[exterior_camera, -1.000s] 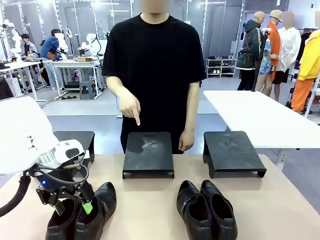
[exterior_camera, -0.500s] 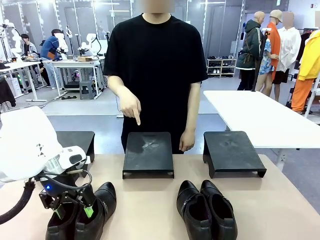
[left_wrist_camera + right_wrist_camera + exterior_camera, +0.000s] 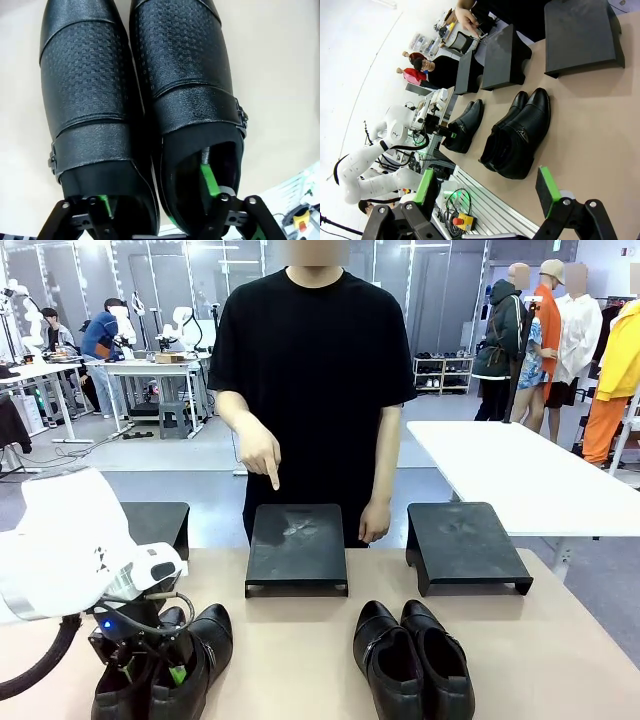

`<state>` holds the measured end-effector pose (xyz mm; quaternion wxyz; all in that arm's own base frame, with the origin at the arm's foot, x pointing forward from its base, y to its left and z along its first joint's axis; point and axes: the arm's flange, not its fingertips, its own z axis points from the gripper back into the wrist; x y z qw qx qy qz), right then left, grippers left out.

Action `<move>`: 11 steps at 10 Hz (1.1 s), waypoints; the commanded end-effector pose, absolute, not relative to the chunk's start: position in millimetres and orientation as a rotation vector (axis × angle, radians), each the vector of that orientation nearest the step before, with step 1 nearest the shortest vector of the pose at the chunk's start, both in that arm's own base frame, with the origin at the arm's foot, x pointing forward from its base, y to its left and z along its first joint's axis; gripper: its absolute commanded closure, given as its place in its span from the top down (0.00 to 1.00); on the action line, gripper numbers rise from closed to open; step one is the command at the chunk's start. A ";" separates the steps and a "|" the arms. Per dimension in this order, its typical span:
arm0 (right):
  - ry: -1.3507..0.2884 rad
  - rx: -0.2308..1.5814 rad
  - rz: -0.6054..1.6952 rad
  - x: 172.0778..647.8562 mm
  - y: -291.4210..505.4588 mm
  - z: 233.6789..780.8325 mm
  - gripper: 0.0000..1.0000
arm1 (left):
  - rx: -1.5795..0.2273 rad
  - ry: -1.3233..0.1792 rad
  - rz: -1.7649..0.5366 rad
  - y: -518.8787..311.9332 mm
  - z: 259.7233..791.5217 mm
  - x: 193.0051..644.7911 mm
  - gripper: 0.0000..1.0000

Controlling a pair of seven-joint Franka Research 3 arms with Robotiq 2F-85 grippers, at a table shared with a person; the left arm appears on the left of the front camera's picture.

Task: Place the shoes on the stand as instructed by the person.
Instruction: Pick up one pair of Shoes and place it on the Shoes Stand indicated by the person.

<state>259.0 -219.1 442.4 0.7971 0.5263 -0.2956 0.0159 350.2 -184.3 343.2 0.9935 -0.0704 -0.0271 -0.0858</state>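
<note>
**Fingers in the left pair, grip not yet made**

My left claw is down in the left pair of shoes, one finger in each shoe's opening, with the two touching inner walls between them. The fingers stand apart with nothing clamped. My right claw hangs spread and empty over the near table edge.

The person's pointing hand aims a finger at the middle stand, so I judge this pair goes there.

The next move calls for pinching both walls together, lifting straight up, then carrying forward and right. The heels lie close to the near edge. The right pair lies well apart, and bare table lies between my pair and the stand.
</note>
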 end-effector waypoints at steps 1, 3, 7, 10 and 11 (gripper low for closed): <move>-0.650 1.143 0.037 259.0 -219.4 444.0 1.00 | -0.136 -0.093 -0.177 -170.2 322.8 321.7 0.05; -0.650 1.143 0.037 259.0 -219.4 444.0 1.00 | -0.116 -0.100 -0.170 -172.3 319.2 318.6 0.00; -0.650 1.143 0.037 259.0 -219.4 444.0 1.00 | -0.100 -0.119 -0.153 -175.3 326.8 314.6 0.00; -0.650 1.143 0.037 259.0 -219.4 444.0 1.00 | -0.148 -0.145 -0.150 -176.2 358.0 316.9 0.00; -0.650 1.143 0.037 259.0 -219.4 444.0 1.00 | -0.167 -0.145 -0.153 -175.3 374.6 318.1 0.00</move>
